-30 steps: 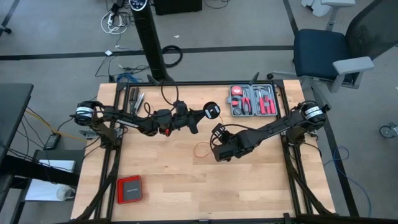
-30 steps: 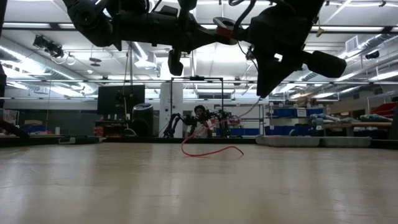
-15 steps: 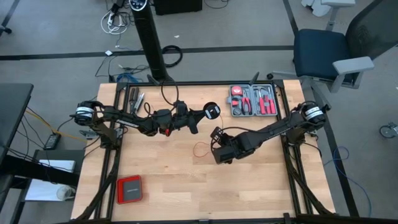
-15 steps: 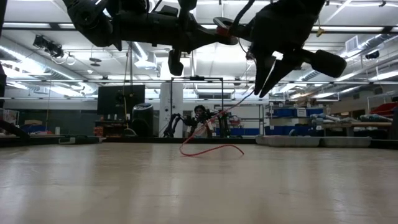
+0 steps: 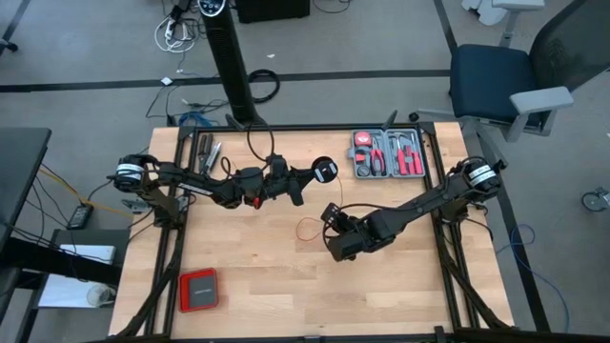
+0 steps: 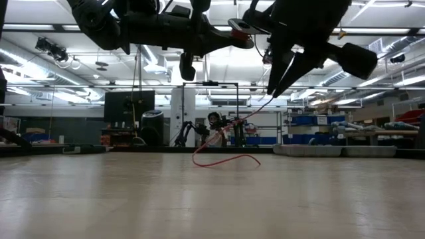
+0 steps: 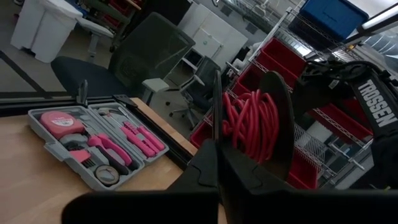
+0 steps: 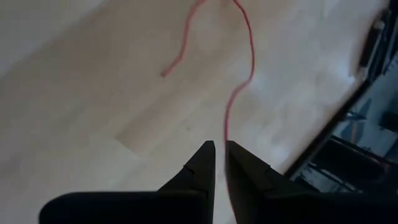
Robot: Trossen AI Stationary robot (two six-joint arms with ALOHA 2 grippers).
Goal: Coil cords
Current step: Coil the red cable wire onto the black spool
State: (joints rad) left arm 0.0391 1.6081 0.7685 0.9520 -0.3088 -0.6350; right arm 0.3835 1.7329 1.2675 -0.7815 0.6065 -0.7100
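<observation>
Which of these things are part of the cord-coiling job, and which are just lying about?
Part of the job:
- red cord, trailing on the table, running up into the right pincer
- red coil held in the shut left pincer

Just lying about:
- grey tool tray with pink tools
- flat red box
- loose tools at the table's far left corner

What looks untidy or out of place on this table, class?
The red cord lies in a loose, uncoiled loop mid-table, one end running up between the right gripper fingers. The grey tool tray sits open but orderly.
</observation>
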